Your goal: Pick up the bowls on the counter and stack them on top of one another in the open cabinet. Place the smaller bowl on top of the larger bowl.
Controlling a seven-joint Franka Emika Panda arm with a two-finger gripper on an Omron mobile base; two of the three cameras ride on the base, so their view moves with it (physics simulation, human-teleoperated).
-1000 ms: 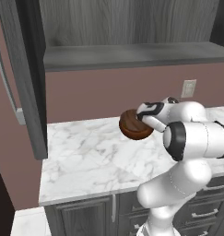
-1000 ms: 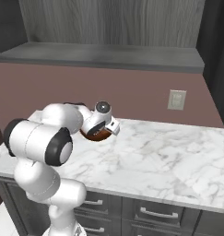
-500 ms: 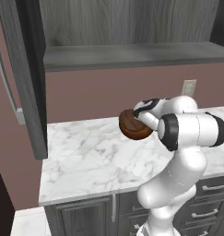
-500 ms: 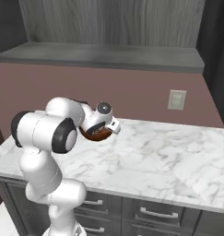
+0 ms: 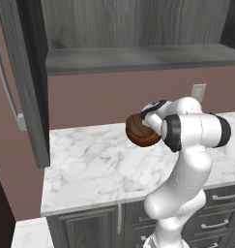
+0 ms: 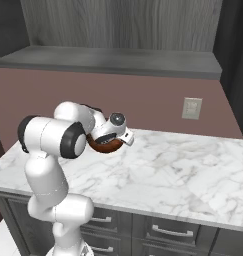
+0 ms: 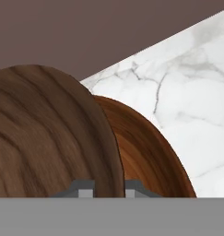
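Bowl pinched by its rim in pincer, tilted on edge, held above bench below cabinet shelf.

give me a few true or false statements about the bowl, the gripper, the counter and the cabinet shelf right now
1. The gripper holds a wooden bowl by its rim. True: in the hand view a finger sits on each side of the rim.
2. The bowl rests flat on the counter. False: it is held tilted above the marble.
3. A bowl already sits on the shelf of the open cabinet. False: no bowl shows on the visible shelf.
4. A wall outlet is on the wall behind the counter. True.
5. The cabinet door hangs at the right of the left base view. False: it stands at the left.
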